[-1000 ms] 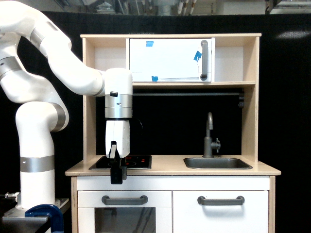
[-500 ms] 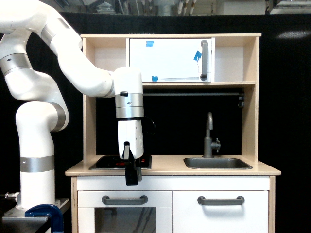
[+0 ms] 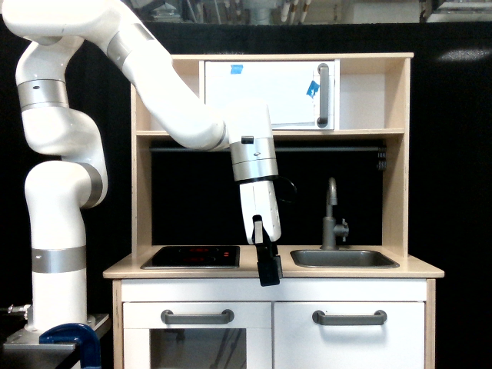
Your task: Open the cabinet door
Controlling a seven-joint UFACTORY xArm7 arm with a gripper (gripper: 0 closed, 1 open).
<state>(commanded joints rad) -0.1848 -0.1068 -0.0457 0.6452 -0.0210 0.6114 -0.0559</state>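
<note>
The cabinet door is the plain white panel at the lower right of the toy kitchen, and it is closed. Its horizontal grey bar handle runs across the top of the panel. My gripper hangs pointing down in front of the counter edge, between the hob and the sink. It is above and to the left of the bar handle and touches nothing. Its black fingers appear side-on as one dark block, so the gap between them is hidden.
The glass-windowed oven door with a like handle is at the lower left. A sink with a faucet is set in the counter on the right, a hob on the left. An upper white door carries blue tape.
My arm has swung toward the exterior view's right, carrying the gripper from above the oven handle to the middle of the counter front, closer to the cabinet door.
</note>
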